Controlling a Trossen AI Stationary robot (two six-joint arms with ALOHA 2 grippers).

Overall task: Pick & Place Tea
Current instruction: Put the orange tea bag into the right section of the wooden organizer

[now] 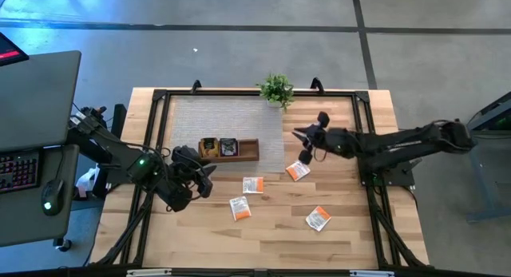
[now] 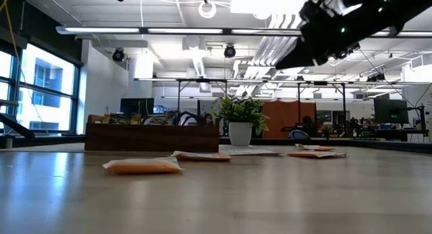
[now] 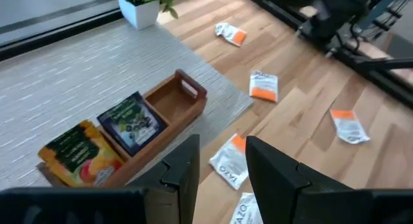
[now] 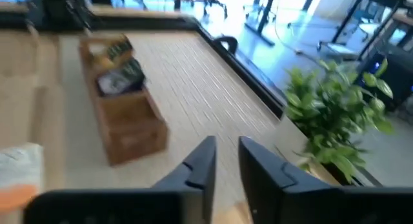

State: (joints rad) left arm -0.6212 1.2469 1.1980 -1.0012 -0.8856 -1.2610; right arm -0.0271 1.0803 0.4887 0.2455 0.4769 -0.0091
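Observation:
Several orange-and-white tea sachets lie flat on the wooden table. The brown wooden tray [image 1: 247,156] stands on the grey mat and holds a yellow-green tea packet [image 3: 80,153] and a dark one [image 3: 132,121]. My left gripper [image 1: 206,178] hovers open near the tray's left end; sachets [image 3: 229,164] show on the table past its fingers. My right gripper [image 1: 297,134] hangs over the mat's right edge with a narrow gap [image 4: 226,161] and nothing between its fingers.
A small potted plant [image 1: 276,89] stands at the mat's far edge, close to my right gripper. A black frame [image 1: 363,133] runs around the table. A desk with a keyboard [image 1: 20,169] stands off the table's left side. Bare wood lies along the near edge.

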